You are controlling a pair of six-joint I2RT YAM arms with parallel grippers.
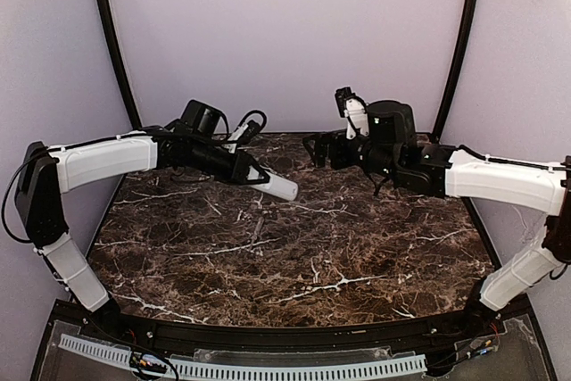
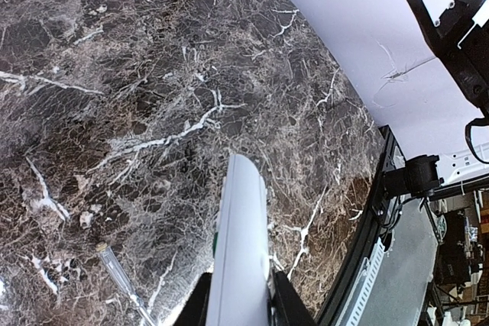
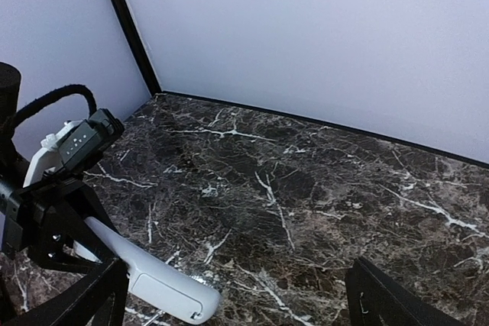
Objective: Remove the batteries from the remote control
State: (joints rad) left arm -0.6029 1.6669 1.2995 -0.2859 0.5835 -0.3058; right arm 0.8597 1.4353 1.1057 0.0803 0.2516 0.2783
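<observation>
Viewed from above, the remote control (image 1: 278, 186) is seen clamped in the left gripper (image 1: 255, 172) and held over the tabletop (image 1: 294, 256) near its rear edge, while the right gripper (image 1: 314, 151) is spread wide by the rear right. At the left wrist, the remote control is pinched between both fingers (image 2: 195, 305). At the right wrist, the fingers (image 3: 84, 295) are shown far apart, with the remote control at lower left.

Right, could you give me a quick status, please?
Left gripper shut on the remote control, held above the table. Right gripper open, empty. No batteries in view. Nothing between the grippers.
</observation>
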